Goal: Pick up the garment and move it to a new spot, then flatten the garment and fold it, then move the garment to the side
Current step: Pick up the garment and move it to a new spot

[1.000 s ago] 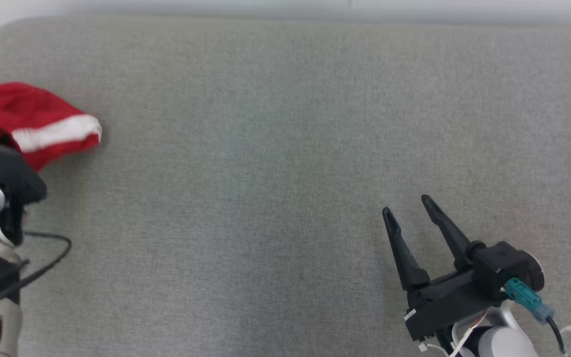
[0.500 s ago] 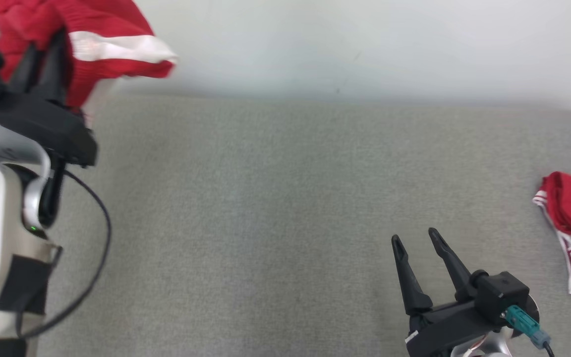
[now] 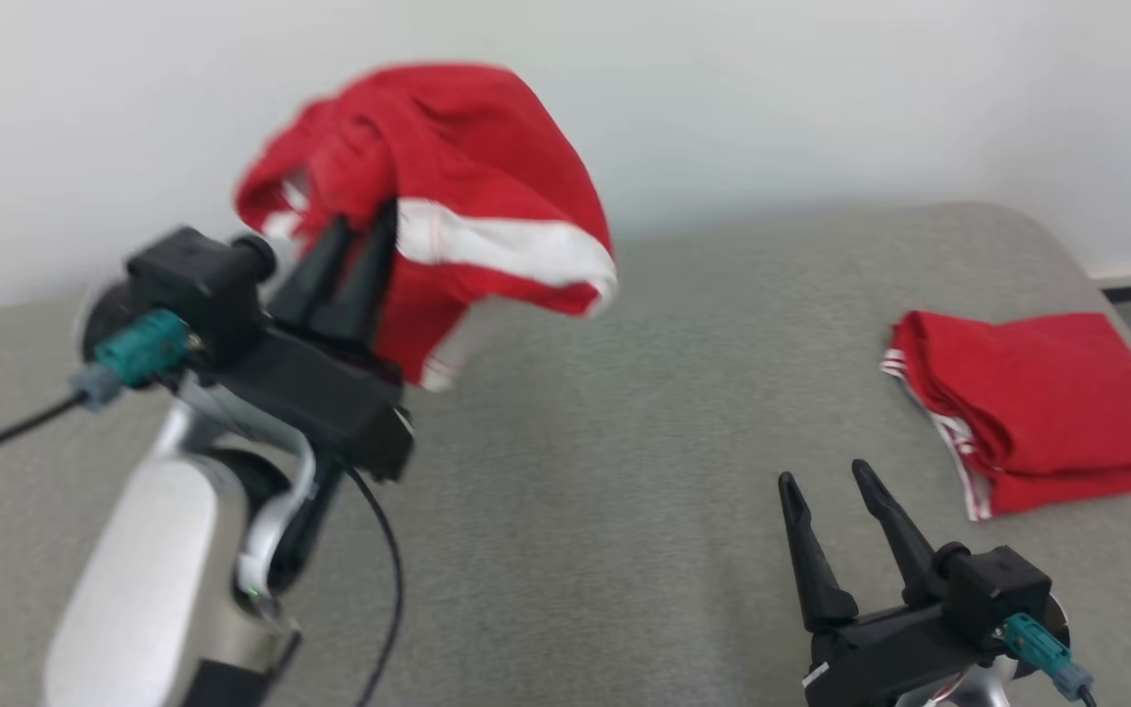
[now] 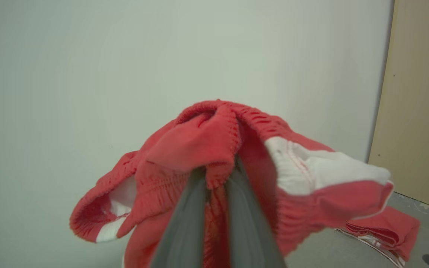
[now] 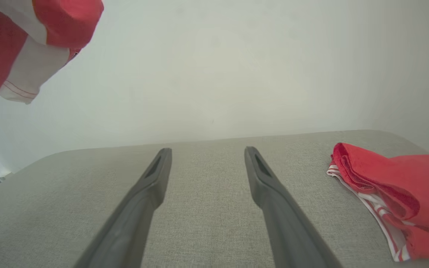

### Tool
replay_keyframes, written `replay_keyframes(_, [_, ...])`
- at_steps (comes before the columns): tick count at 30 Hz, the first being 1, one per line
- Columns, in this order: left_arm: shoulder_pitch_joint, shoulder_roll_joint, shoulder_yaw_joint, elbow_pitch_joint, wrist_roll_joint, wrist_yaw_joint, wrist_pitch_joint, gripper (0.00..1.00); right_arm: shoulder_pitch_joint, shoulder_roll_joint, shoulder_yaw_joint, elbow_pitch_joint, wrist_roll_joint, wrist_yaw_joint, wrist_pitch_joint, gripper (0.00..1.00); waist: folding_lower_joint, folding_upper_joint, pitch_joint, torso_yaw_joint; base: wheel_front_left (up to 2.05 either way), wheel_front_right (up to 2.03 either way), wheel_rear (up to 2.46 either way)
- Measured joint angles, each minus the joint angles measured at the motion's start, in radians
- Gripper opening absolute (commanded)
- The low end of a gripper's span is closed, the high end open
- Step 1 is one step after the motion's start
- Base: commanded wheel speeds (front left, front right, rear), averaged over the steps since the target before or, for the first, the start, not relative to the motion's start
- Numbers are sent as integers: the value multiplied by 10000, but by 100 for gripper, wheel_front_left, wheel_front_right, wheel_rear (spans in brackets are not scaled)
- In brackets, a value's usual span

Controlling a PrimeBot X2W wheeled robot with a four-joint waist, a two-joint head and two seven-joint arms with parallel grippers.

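Jaws: left gripper (image 3: 366, 218) is pinched nearly closed on the red garment (image 3: 487, 167), a wad of elastic waistband caught btwn its fingers. The right gripper (image 3: 824, 476) stands wide apart w/ nothing in it, well above the grey cushion (image 3: 624, 442). Garment is up in the air, clear of the cushion, draped over that left gripper's tips in front of the white wall (image 3: 821, 98), white-trimmed hem hanging toward the robot's right.

Step in hand, as I read it: carry to a new spot. To do it well: firm pinch, bring the cloth down over the bare middle of the cushion, well apart from the folded red garment (image 3: 1037, 393) at the far right so the two don't tangle. Let the hanging hem touch first, then drag a bit so the fabric trails out vs. dropping in a heap; less flattening after. Right gripper is near, prob. best used to catch the loose hem once it's low enough. Mind the black cable (image 3: 384, 570) looping under the left wrist.

Hard to tell: head view is blurred around the garment, edges soft. Grip depth unclear: left wrist view shows cloth bunched over the tips, hiding how much sits btwn them. Can't say which way the garment faces, or if it's inside-out. Its lower part is cut off behind the left gripper's body.
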Motion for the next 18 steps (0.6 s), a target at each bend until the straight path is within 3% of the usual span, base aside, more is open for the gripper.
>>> replay_keyframes(7, [520, -851, -1101, 1158, -121, 35, -88, 0, 50, 33, 17, -102, 2, 0, -13, 100, 0, 0, 144, -1041, 0, 0, 0])
replay_keyframes(18, [374, -1244, -1891, 4709, 320, 132, -673, 0, -266, 102, 236, 121, 105, 0, -242, 100, 2, 1, 933, -1820, 0, 0, 0])
